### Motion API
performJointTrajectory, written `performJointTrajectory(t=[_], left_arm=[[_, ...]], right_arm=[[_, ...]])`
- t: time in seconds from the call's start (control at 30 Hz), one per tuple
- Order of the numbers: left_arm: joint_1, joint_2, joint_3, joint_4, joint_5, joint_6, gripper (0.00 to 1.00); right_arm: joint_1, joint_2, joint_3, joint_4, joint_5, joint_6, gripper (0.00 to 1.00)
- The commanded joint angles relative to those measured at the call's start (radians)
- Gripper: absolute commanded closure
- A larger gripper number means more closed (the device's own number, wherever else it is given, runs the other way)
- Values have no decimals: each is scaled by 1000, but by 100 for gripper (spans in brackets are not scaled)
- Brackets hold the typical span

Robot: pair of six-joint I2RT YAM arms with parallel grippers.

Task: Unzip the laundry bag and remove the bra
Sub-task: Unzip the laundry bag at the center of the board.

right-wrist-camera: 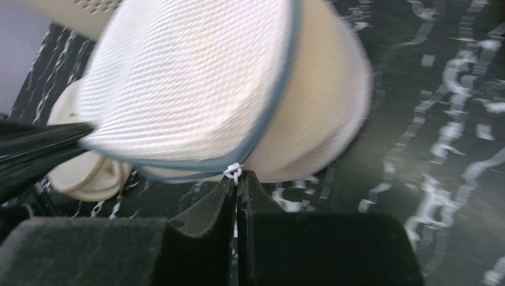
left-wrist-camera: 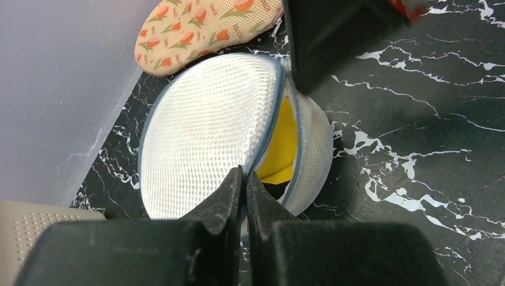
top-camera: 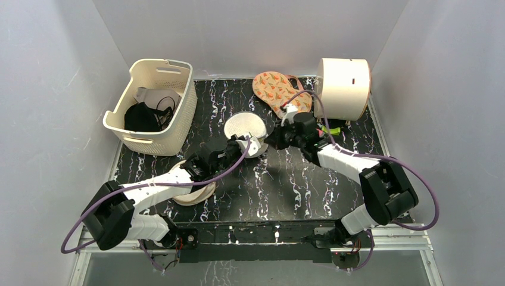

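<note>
L gripper (left-wrist-camera: 245, 179) nips laundry bag (left-wrist-camera: 202, 125) rim; R gripper (right-wrist-camera: 237, 180) nips zip pull (right-wrist-camera: 233, 171).

A robot lab cell: plain white walls (top-camera: 53, 89) box in a black marble-patterned table (top-camera: 286, 179).

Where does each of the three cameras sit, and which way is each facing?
Top external: high behind the bases, looking down on the table, both arms and the laundry bag.
Left wrist: on the left arm, looking along the shut left claw at the bag's part-open rim, the bra showing yellow inside.
Right wrist: on the right arm, looking along the shut right claw at the zipper pull.
Shared: both wrist views show the bag's grey zipper rim close up.
</note>
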Motion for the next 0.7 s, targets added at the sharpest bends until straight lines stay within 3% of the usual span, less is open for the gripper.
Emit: performJointTrajectory(t=[0.0, 0.37, 0.57, 0.67], left_arm=[[-6, -56, -6, 29, -19, 21, 100], [-6, -22, 28, -16, -13, 2, 97], [-16, -25, 35, -49, 53, -19, 55], [-17, -39, 37, -70, 152, -56, 41]], right_arm=[[-157, -12, 9, -53, -37, -26, 100], [-77, -83, 9, -21, -78, -17, 100], [7, -91, 18, 4, -59, 21, 100], [41, -82, 41, -17, -29, 21, 100]])
